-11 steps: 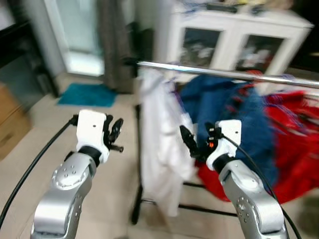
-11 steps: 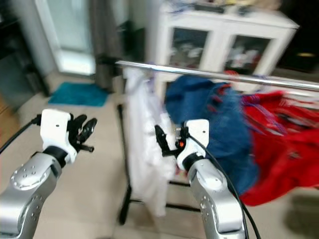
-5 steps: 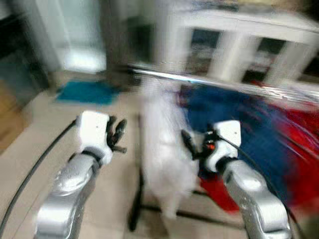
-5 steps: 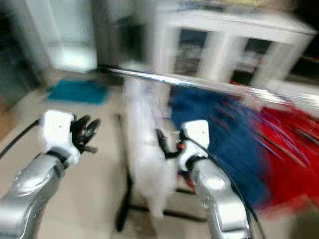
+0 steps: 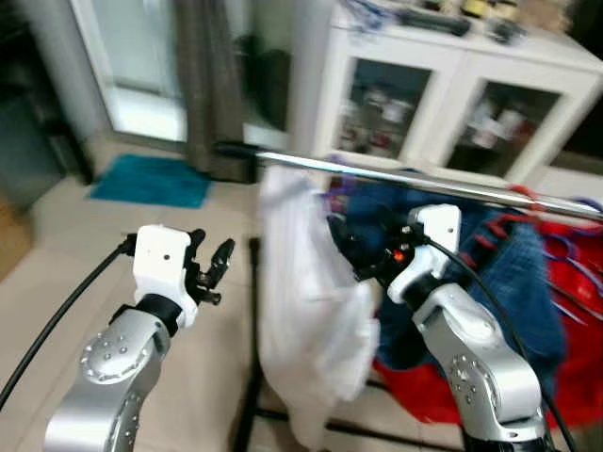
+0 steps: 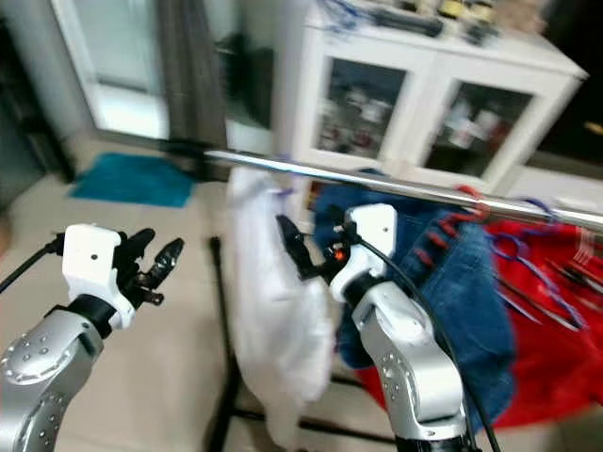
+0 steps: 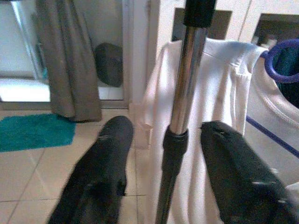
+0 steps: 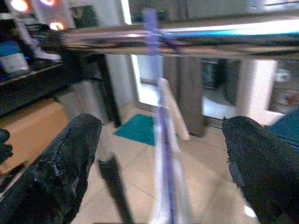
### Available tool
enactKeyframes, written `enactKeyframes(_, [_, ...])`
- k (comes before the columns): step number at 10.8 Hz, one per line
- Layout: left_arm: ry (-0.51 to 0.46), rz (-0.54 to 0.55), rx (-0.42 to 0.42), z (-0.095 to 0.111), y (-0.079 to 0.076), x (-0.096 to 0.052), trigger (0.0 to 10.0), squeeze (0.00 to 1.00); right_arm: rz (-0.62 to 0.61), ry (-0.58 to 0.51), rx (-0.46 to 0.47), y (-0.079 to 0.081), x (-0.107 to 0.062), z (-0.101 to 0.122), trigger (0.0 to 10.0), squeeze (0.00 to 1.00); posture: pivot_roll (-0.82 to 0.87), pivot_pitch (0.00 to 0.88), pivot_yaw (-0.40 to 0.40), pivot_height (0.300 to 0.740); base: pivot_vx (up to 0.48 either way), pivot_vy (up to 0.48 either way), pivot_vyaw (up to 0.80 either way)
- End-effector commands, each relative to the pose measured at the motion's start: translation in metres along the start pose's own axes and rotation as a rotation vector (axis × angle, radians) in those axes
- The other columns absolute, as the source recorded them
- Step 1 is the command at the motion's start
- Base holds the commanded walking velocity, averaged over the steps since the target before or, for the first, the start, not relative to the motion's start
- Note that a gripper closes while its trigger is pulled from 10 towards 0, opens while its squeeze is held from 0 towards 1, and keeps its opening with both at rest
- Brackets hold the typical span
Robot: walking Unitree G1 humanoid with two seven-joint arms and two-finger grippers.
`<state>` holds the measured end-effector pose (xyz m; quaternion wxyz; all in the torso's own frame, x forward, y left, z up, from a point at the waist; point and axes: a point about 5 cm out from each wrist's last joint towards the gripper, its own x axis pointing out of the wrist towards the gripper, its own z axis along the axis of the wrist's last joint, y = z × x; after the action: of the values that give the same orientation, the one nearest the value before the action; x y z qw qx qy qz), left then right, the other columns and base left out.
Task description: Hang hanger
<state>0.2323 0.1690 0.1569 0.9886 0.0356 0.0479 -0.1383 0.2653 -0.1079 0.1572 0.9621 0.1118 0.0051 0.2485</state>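
Beside the white shirt (image 5: 311, 282), the right tool (image 5: 341, 241) gapes wide, empty.

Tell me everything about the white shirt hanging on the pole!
The white shirt is soft, thin cloth, hanging limp from the shiny metal rail at its end nearest the teal mat. It droops almost to the rack's black base. A blue garment hangs right beside it. The right gripper is close against its upper part, fingers open.

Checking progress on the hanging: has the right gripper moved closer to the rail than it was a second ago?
Yes. The right gripper has risen toward the metal rail; it sits just under the rail beside the white shirt, where before it hung well below.
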Motion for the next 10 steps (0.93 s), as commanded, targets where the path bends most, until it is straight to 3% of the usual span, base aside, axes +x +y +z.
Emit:
enactKeyframes(1, [-0.005,-0.067,0.003,0.003,-0.008,0.001,10.0,1.0,0.002,0.009,-0.012,-0.003,0.001,0.002,10.0,1.0,0.17,0.042,-0.064,0.74,0.0,0.0,0.0])
enactKeyframes(3, [0.022,-0.14,0.008,0.001,-0.013,0.0,10.0,1.0,0.01,0.028,-0.029,-0.002,0.008,0.003,10.0,1.0,0.16,0.04,-0.069,0.74,0.0,0.0,0.0])
enactKeyframes(5, [0.064,-0.185,0.058,-0.002,-0.007,-0.002,10.0,1.0,-0.027,0.16,-0.106,0.0,0.037,-0.006,10.0,1.0,0.17,0.035,-0.066,0.74,0.0,0.0,0.0])
enactKeyframes(6, [0.076,-0.238,0.044,-0.002,-0.009,-0.004,10.0,0.75,-0.054,0.183,-0.115,-0.001,0.045,-0.005,10.0,1.0,0.17,0.033,-0.069,0.74,0.0,0.0,0.0])
enactKeyframes(7, [0.076,-0.35,0.041,0.001,-0.015,-0.01,10.0,0.0,-0.065,0.185,-0.104,-0.004,0.053,0.0,10.0,0.0,0.18,0.026,-0.074,0.74,0.0,0.0,0.0])
enactKeyframes(10, [0.096,-0.415,0.041,-0.002,-0.02,-0.014,10.0,0.0,-0.124,0.228,-0.101,-0.017,0.059,0.01,10.0,0.0,0.17,0.013,-0.078,0.74,0.0,0.0,0.0])
